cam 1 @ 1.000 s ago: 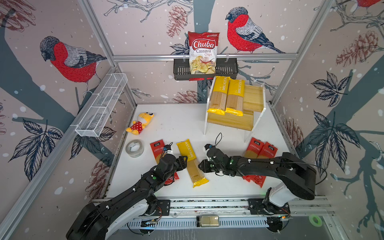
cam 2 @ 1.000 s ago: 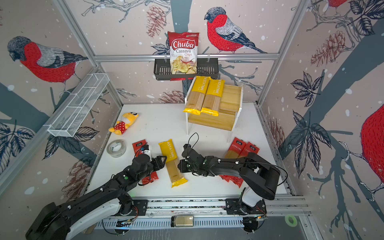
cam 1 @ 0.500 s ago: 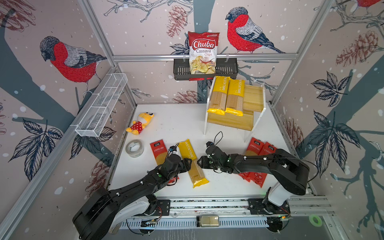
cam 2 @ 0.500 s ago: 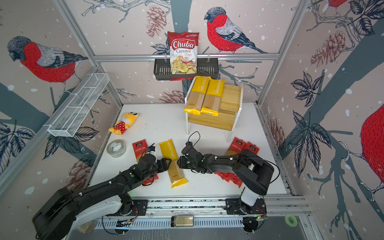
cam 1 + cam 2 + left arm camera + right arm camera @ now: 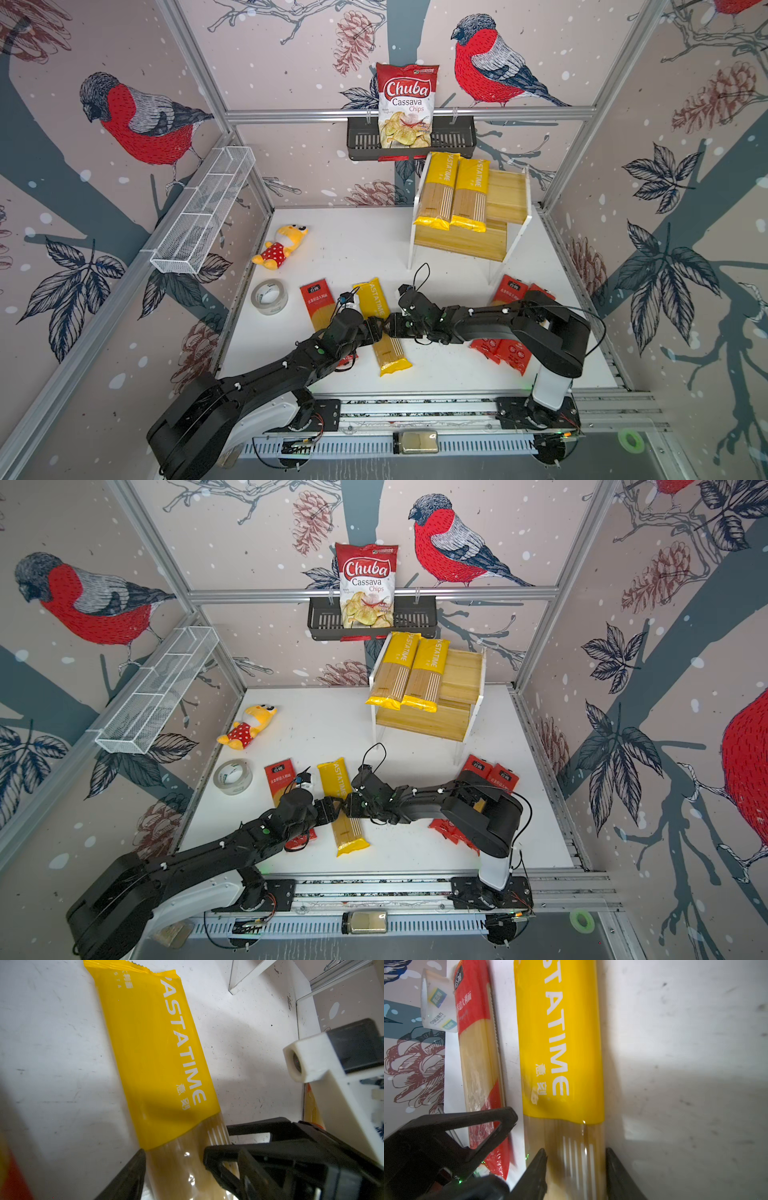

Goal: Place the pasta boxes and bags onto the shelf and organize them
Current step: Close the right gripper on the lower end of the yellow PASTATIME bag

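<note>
Left gripper (image 5: 380, 326) has reached the loose PASTATIME packet (image 5: 372, 301), opening unclear; right gripper (image 5: 575, 1159) stands parted, straddling the packet's right edge midway.

You've got glossy plastic film on the yellow pasta packet (image 5: 155, 1053); its clear window end is shiny w/ glare spots. Red packet (image 5: 477, 1043): same glossy film. Table (image 5: 52, 1043) is matt white, scuffed & specked. Shelf (image 5: 505, 195) boards look like pale matt wood, side panels smooth white. Mesh basket (image 5: 203, 216): white metal wire. Toy (image 5: 280, 249): soft cloth. Right gripper (image 5: 576, 1159) fingers (image 5: 535, 1172): matt blk plastic.
</note>
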You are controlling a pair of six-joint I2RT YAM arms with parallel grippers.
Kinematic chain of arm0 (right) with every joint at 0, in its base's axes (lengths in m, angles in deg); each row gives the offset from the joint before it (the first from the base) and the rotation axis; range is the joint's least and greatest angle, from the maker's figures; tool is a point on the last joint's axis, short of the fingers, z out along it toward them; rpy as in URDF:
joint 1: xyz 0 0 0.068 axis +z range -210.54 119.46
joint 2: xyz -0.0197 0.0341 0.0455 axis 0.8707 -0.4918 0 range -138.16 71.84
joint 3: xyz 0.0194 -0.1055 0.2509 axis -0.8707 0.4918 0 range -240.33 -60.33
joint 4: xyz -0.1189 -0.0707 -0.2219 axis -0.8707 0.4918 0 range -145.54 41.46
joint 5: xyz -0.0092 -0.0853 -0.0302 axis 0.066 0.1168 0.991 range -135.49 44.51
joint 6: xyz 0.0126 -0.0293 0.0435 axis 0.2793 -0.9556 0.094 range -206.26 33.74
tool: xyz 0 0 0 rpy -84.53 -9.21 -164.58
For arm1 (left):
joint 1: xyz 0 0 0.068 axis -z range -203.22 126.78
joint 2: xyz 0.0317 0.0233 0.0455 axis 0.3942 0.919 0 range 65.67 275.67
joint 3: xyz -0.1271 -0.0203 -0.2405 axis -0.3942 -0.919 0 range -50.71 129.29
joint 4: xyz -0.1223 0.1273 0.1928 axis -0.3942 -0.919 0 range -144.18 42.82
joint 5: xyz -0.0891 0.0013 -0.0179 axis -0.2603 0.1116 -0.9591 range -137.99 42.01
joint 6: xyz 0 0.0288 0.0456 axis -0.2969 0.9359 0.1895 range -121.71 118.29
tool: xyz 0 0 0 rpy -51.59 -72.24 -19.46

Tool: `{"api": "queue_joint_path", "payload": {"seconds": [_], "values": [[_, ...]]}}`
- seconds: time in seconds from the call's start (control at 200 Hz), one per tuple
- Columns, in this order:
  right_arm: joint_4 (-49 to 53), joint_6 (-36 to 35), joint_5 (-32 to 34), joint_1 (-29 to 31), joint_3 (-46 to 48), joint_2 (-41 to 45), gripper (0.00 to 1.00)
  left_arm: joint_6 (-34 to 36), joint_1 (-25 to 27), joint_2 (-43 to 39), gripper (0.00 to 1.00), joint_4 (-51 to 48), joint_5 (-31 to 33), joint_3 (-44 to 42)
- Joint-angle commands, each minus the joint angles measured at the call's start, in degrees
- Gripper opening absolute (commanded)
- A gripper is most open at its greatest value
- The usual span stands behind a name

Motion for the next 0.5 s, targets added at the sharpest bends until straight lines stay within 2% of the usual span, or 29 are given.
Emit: {"api": "queue_joint_path", "payload": {"seconds": [0.0, 0.305, 0.49], "values": [[-0.65, -0.40, -1.86, 0.13, -0.61, -0.37, 0.44, 0.12, 0.08, -0.61, 0.69, 1.55, 1.16, 0.04], [-1.34, -0.43, -3.17, 0.09, -1.42, -2.38, 0.43, 0.04, 0.06, -1.20, 0.69, 1.54, 1.33, -0.43], [-1.41, -0.84, -3.11, 0.12, -1.34, -1.72, 0.28, -0.20, 0.00, -1.96, 0.69, 1.62, 1.28, -0.90]]}}
